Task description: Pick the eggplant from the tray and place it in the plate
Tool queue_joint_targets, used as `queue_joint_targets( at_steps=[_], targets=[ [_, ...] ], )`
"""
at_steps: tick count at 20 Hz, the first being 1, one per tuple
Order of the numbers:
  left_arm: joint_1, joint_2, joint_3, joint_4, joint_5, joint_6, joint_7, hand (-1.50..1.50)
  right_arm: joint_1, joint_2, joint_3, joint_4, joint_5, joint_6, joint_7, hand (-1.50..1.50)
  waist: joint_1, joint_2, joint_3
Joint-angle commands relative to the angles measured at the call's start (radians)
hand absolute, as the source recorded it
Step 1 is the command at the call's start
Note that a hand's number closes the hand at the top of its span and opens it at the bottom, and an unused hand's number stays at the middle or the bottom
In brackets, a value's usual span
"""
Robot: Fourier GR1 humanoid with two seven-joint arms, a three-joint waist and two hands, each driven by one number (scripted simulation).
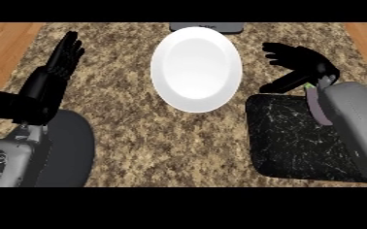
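A white plate (195, 69) lies in the middle of the speckled counter. To its lower right lies a black tray (297, 138). The purple eggplant (314, 106) with its green stem rests at the tray's far right part, mostly hidden behind my right forearm. My right hand (305, 64) hovers just beyond the tray's far edge, over the stem end, fingers spread and open, pointing left toward the plate. None of its fingers curl round the eggplant. My left hand (52, 75) rests open at the left edge, fingers up.
A grey object (206, 27) sits just behind the plate at the counter's far edge. Wood-coloured strips (16, 41) show past the counter's left and right ends. Bare counter (136, 136) lies between the plate, the tray and my left arm.
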Motion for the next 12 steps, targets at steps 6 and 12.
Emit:
queue_joint_targets(
  at_steps=[6, 12],
  targets=[
    [-0.026, -0.007, -0.018, -0.003, -0.017, -0.006, 0.014, 0.00, -0.266, -0.145, 0.162, 0.208, 0.129, 0.405, 0.212, -1.50, 0.043, 0.014, -0.002],
    [-0.047, -0.023, -0.017, 0.022, -0.013, -0.008, 0.007, 0.00, -0.370, -0.118, 0.233, 0.356, 0.124, 0.740, 0.321, -1.50, 0.038, 0.013, -0.001]
  ],
)
